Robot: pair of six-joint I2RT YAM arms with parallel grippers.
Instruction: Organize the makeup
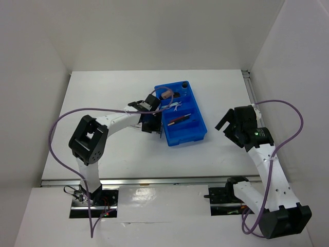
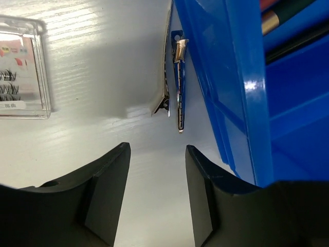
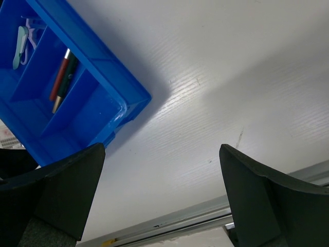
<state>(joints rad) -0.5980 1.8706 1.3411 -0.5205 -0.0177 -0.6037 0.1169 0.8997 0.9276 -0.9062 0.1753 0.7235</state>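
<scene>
Two thin metal clips (image 2: 175,87) lie on the table (image 2: 103,41), tight against the outer wall of the blue tray (image 2: 247,77) and not yet inside it. The left gripper (image 2: 157,190) hovers just before them, jaws apart and empty. Picking them up seems the step in hand; it will need a low, narrow pinch beside that wall. Farther from the tray, the right gripper (image 3: 162,195) hangs spread wide, holding nothing.

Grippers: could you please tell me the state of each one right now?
Left gripper: open, holding nothing.
Right gripper: wide open, empty.
</scene>
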